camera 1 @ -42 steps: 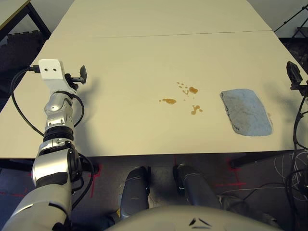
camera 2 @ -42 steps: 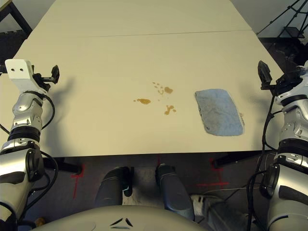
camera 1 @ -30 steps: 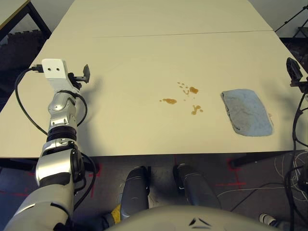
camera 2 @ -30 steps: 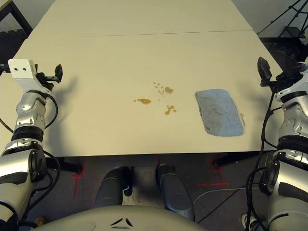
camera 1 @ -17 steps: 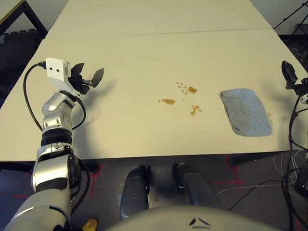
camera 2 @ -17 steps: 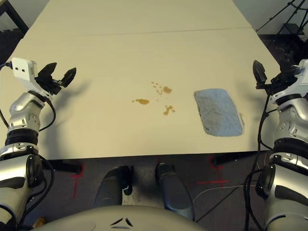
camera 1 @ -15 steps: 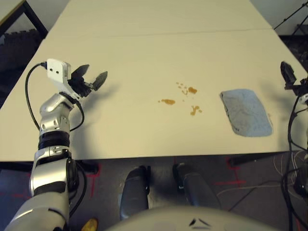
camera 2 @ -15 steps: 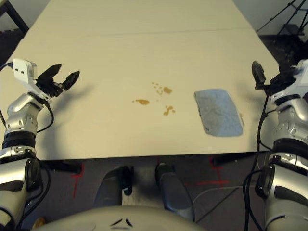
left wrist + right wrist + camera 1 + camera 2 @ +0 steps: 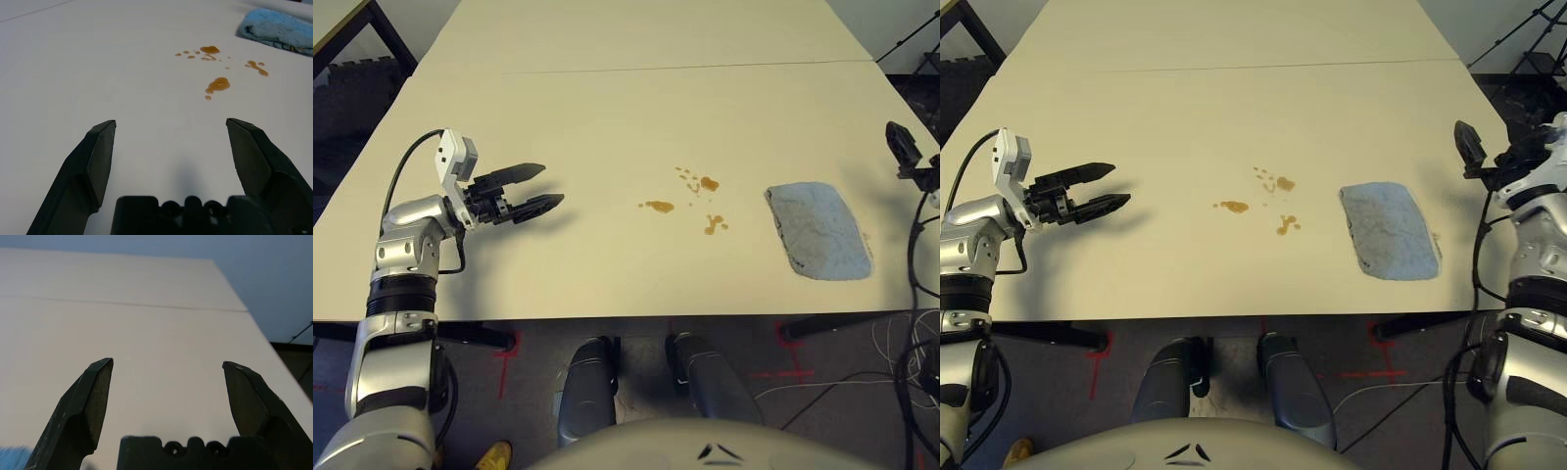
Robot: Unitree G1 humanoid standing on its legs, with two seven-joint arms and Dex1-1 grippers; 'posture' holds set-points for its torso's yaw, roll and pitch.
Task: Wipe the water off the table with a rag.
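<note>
A: Where's the soft grey-blue terry rag (image 9: 819, 230)?
B: Flat on the pale beige table (image 9: 607, 108), right of the amber-brown water drops (image 9: 690, 201); long axis running away from the robot.
A: Nearer arm?
B: Right gripper (image 9: 1477, 155), just beyond its far right corner; wide open, empty; left gripper (image 9: 544, 186) also open, empty, well apart.

No text, label, brand, number or sign is showing legibly on anything in these views.
</note>
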